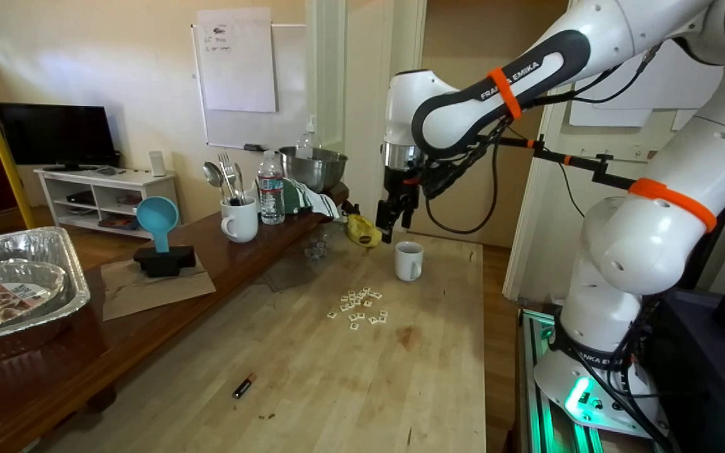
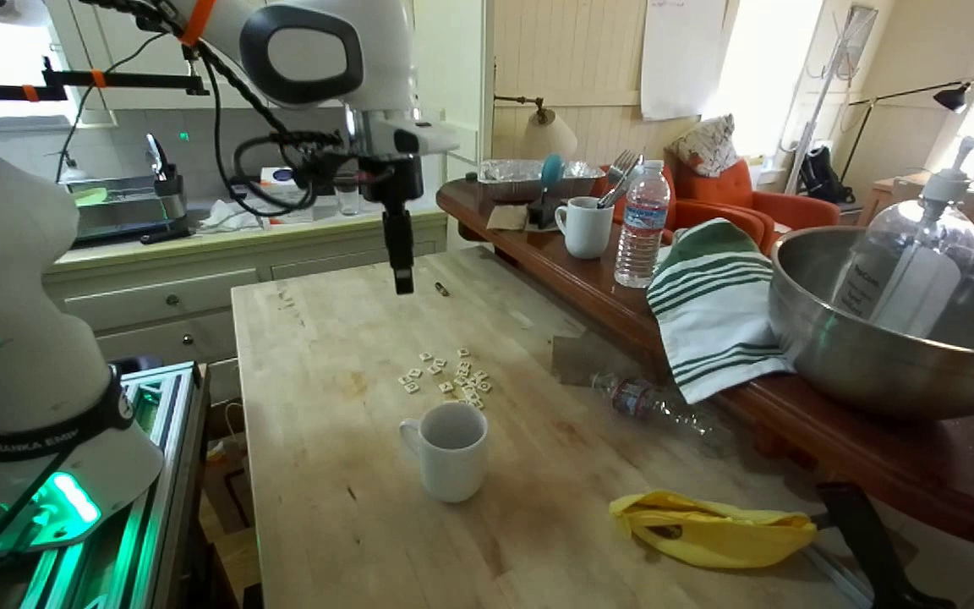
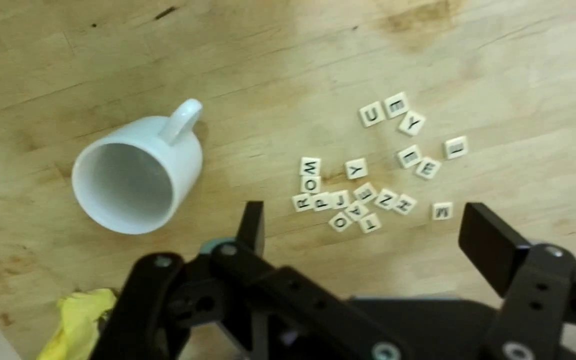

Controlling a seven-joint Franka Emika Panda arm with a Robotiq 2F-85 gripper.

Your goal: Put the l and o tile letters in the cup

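A white cup with a handle (image 3: 133,175) stands upright on the table in both exterior views (image 1: 408,260) (image 2: 451,457); its inside looks empty in the wrist view. Several small letter tiles (image 2: 453,372) lie in a loose cluster beside it. In the wrist view, two tiles show an o: one o tile (image 3: 311,184) sits between other tiles, and another o tile (image 3: 340,221) lies at the cluster's edge. Some letters are blurred; I cannot make out an l for certain. My gripper (image 3: 368,225) is open and empty, raised above the table (image 1: 396,228).
A battery (image 1: 244,385) lies on the table. A yellow bag (image 2: 711,529), a black handle (image 2: 872,541) and a clear bottle on its side (image 2: 643,399) lie near the raised wooden ledge. The ledge bears a mug of cutlery (image 1: 240,220), an upright water bottle (image 2: 642,228) and a steel bowl (image 2: 817,338).
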